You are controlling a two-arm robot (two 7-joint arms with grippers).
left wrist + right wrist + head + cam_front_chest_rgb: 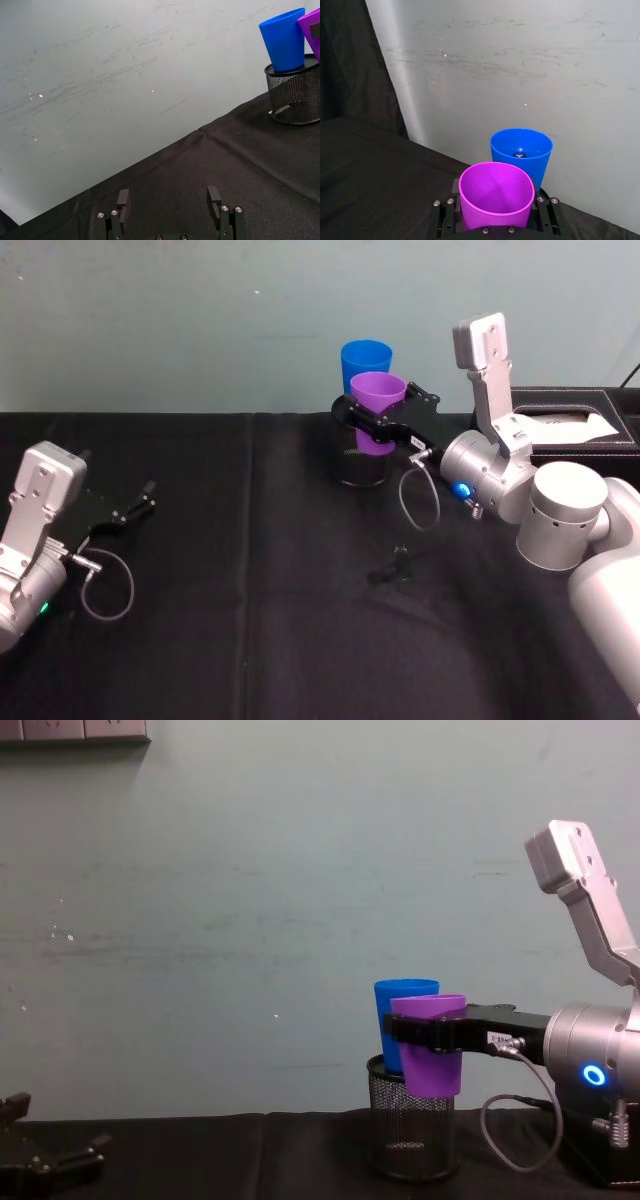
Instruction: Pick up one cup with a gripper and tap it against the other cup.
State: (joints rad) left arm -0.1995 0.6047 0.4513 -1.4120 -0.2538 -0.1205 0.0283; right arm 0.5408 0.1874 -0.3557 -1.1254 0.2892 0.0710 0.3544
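My right gripper (pixel 377 422) clamps purple cup (pixel 378 390), perhaps touching blue cup (pixel 364 356); nudge gently. Left gripper (pixel 136 503) open, idle at desk's (pixel 260 640) left edge.

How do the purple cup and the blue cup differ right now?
The purple cup is clamped in the right gripper; the blue cup stands ungripped on top of the mesh pen holder. The purple cup is nearer the robot, just in front of the blue cup. Both are upright, tapered and plain.

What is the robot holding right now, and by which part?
The right tool holds the purple cup, clamped around its side wall just below the rim, beside the blue cup. The left tool is open and holds nothing.
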